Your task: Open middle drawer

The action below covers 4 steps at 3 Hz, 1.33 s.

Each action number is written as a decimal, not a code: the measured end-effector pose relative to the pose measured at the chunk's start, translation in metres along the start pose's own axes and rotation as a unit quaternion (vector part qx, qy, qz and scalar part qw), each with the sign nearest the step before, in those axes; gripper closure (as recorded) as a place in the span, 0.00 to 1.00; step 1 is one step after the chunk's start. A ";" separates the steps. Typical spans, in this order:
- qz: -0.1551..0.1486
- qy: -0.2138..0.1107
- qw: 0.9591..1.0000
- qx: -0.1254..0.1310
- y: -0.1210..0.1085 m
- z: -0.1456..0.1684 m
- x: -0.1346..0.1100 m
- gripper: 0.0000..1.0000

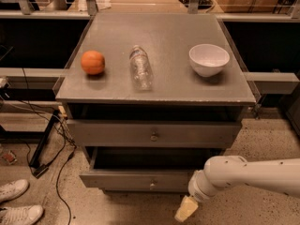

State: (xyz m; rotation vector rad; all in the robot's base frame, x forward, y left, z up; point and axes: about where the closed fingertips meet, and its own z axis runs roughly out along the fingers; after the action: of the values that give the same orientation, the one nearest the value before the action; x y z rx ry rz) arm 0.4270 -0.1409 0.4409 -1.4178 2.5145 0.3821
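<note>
- The end effector (pixel 186 209) hangs just below the right end of the middle drawer (pixel 136 179); how far open it is cannot be told.
- The middle drawer stands partly pulled out.

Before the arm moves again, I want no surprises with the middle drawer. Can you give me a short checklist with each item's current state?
1. Middle drawer in view, with its knob uncovered: ok.
2. Drawer pulled out: ok. A dark opening shows behind its front, below the upper drawer. Whether it is fully out: cannot tell.
3. Gripper on the knob: not ok. It hangs below and to the right of the knob.
4. Bottle lying on its side on the cabinet top, back from the front edge: ok.
5. Shoes on the floor at far left, apart from the drawer front: ok.
</note>
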 end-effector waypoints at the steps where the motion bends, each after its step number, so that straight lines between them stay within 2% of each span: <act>1: -0.018 -0.018 0.999 0.030 -0.020 -0.014 -0.029 0.00; 2: -0.038 -0.037 0.997 0.057 -0.038 -0.027 -0.067 0.00; 3: -0.038 -0.036 0.997 0.057 -0.038 -0.027 -0.067 0.00; 4: -0.034 -0.017 0.998 0.046 -0.036 -0.008 -0.053 0.00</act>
State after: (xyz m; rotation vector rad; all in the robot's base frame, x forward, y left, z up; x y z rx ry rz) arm 0.4840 -0.1189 0.4612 -1.4437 2.4174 0.2734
